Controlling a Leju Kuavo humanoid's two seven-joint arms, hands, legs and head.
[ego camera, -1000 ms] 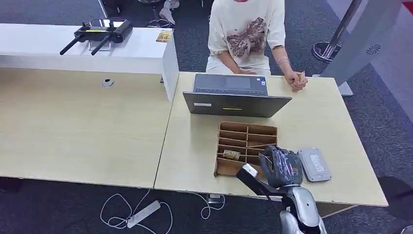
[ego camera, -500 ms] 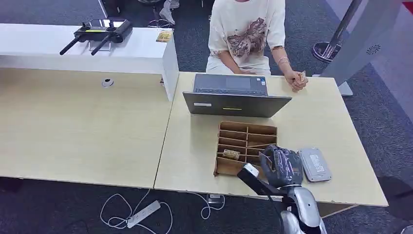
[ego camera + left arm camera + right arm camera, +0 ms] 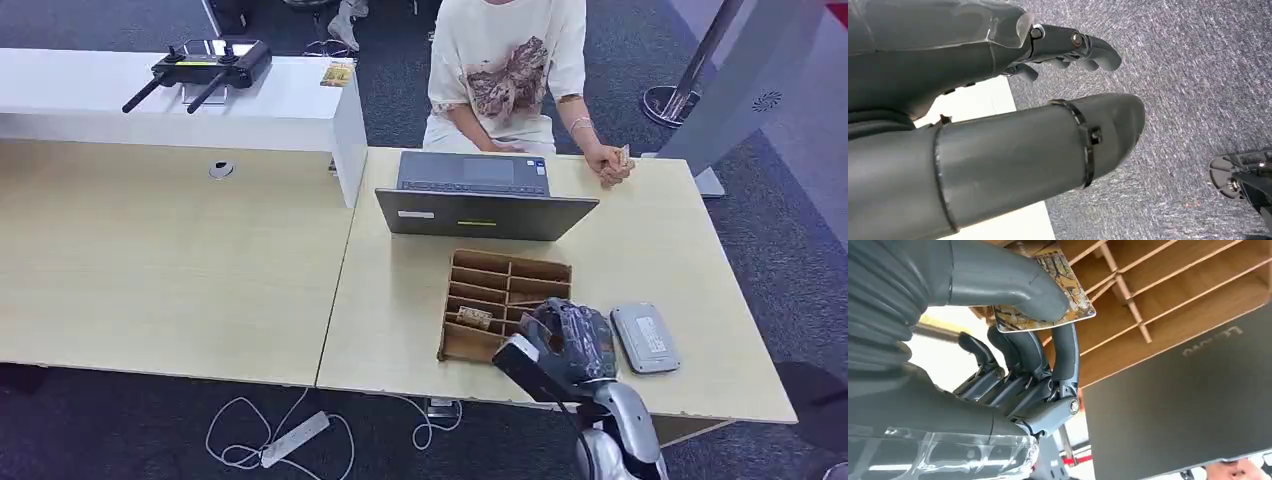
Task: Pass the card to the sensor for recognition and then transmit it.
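While it hovers at the near right corner of the wooden sorting box (image 3: 506, 300), the right hand (image 3: 572, 342) pinches one patterned card (image 3: 1050, 287) between thumb and fingers, thumb on its face and the dark fingers (image 3: 1064, 352) curled beneath, so the card lies flat and lifted clear of the slots, a hold that judging by the task suits laying it face-down on a reader; the left hand (image 3: 998, 65) hangs beside the robot over the carpet, holding nothing, its fingers loosely curled and apart, probably kept out of the way since one hand suffices. Just right of the box lies a single grey card reader (image 3: 646, 338), flat on the pale table (image 3: 660, 250) within short reach of the held card, which looks like the sensor meant. The box is one unit of two columns of shallow compartments, and one further small card-like item (image 3: 475, 317) rests in a near left compartment. Beyond it stands one open laptop (image 3: 482, 195), its lid back toward the robot so the seated person (image 3: 505, 70) at the far edge can read the screen; that person's hand (image 3: 610, 165) rests on the table's far right, seemingly clasping something small, perhaps waiting to receive the card. Farthest left, one black controller (image 3: 205, 65) with two antennas sits on the white counter (image 3: 150, 100)
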